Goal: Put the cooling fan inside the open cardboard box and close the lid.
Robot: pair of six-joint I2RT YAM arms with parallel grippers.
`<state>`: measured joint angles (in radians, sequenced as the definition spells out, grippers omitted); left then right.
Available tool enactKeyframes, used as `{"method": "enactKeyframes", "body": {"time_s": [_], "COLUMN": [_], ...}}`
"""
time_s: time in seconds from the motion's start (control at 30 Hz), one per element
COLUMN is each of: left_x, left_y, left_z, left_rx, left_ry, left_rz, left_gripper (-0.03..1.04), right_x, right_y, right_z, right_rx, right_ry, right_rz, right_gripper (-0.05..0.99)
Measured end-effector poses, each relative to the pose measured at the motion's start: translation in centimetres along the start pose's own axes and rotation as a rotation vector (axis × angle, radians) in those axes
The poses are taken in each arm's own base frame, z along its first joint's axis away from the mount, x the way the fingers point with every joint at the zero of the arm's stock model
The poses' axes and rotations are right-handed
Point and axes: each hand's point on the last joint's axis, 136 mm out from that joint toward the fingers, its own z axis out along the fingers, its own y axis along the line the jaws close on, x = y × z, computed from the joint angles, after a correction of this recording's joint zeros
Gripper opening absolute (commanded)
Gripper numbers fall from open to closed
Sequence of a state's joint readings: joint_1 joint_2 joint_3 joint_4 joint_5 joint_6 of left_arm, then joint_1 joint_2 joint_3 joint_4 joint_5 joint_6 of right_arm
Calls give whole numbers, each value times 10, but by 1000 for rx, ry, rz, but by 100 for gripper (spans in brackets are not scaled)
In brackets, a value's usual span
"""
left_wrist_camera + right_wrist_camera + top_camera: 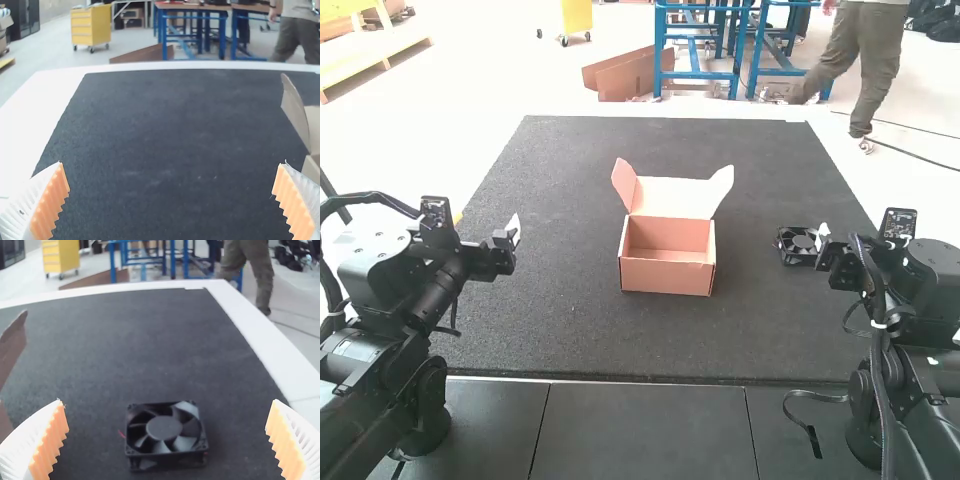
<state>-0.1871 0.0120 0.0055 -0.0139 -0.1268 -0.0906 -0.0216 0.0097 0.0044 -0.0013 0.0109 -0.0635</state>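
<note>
The fan lies flat on the mat, near the open box. The right gripper hovers above and behind it, spread wide, ready to grab. The left gripper is spread too.

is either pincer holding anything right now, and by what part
Nothing is held. The left pincer and right pincer are both open and empty. The cooling fan lies untouched on the black mat in front of the right pincer.
</note>
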Motion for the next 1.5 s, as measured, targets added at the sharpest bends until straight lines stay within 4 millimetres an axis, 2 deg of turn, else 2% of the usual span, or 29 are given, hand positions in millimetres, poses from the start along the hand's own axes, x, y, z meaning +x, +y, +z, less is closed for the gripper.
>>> {"method": "enactKeyframes", "body": {"time_s": [0.3,0.37,0.47,0.57,0.7,0.77,0.83,1.07,1.27,1.37,1.5], "left_x": [-17,-29,-49,-56,-58,-69,-83,-117,-134,-132,-138], "left_y": [0,0,0,0,-1,-2,-2,-6,-10,-12,-17], "left_z": [-1,-2,-5,-6,-7,-7,-6,22,55,69,84], "left_rx": [0,1,2,5,12,16,16,15,13,15,33], "left_ry": [-68,-117,-201,-227,-216,-221,-219,-128,43,177,260], "left_rz": [-9,-15,-26,-29,-26,-26,-26,-15,6,22,30], "left_gripper": [97,97,97,97,97,97,97,97,97,97,97], "right_x": [-5,-15,-42,-62,-64,-64,-72,-123,-135,-139,-145], "right_y": [0,0,0,1,1,0,0,-3,-5,-5,-4], "right_z": [0,0,-4,-8,-8,-4,-1,27,53,61,66], "right_rx": [-1,-1,-5,-7,-8,-6,-2,21,54,60,63], "right_ry": [-20,-62,-173,-255,-261,-231,-205,-79,136,226,310], "right_rz": [20,27,35,38,41,42,51,119,135,126,106], "right_gripper": [91,91,91,91,91,91,91,91,91,91,89]}}
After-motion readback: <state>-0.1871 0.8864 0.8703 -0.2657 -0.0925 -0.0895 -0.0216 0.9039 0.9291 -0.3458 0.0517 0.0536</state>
